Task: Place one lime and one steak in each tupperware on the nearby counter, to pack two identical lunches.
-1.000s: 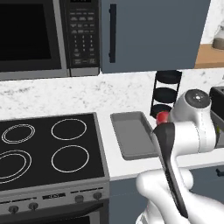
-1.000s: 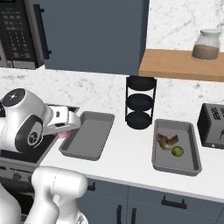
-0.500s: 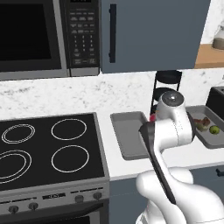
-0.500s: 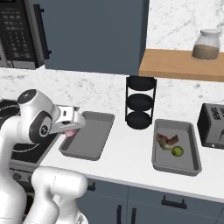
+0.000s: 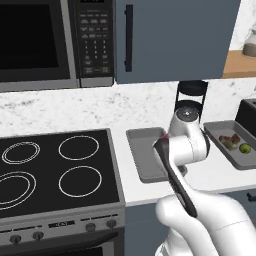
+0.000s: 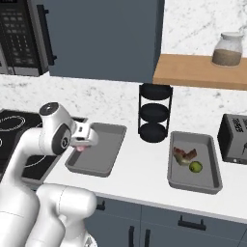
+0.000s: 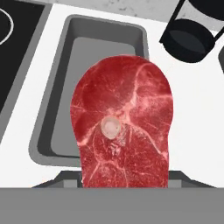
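Hand view shows the tool (image 7: pixel 124 186) clamped on the red steak (image 7: pixel 122 122) above the left tupperware (image 7: pixel 59 109). Next, I'd judge, it lowers and releases it inside.

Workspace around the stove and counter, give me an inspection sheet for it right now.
Surface: white counter, beside the stove.
Job's things: red steak in the gripper, above the empty left tupperware; right tupperware holds a darker steak and a lime.
Clutter: black tiered rack, toaster.
Grippers: shut on the steak.
Cables: nothing seen.
Surroundings: microwave, wooden shelf with jar.
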Tool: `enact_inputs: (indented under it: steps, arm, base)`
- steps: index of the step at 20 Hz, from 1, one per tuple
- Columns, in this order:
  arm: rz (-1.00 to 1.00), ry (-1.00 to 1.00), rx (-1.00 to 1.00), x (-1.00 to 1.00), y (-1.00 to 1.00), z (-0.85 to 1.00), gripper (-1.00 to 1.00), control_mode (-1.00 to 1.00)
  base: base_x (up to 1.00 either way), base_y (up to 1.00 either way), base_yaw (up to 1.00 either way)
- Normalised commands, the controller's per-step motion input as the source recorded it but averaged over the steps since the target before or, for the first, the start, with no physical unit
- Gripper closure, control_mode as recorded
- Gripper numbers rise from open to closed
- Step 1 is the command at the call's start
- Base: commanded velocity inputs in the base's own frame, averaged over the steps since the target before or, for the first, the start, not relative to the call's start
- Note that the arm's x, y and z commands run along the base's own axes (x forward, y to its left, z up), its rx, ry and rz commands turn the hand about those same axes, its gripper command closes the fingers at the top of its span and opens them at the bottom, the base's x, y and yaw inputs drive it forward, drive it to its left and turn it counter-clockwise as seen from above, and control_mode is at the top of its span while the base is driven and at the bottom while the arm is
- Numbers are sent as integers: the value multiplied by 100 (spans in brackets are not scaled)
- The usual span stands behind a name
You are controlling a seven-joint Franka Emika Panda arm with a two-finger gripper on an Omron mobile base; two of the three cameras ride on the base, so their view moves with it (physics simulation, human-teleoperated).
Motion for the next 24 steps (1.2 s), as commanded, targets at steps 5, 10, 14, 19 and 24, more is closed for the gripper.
enact_inputs:
  steps: [5, 10, 14, 19, 24]
  arm:
    - [-14, 0, 23, 49, 19, -35, 100, -100]
    - [-8, 4, 5, 52, 1, -8, 100, -100]
    - [-5, 8, 0, 49, 0, -10, 100, -100]
    - [-3, 10, 0, 40, 0, -19, 100, -100]
    - [-2, 9, 0, 23, 0, -34, 100, -100]
  base:
    - [0, 0, 0]
    - [0, 0, 0]
    - [0, 0, 0]
    - [0, 0, 0]
    - [0, 0, 0]
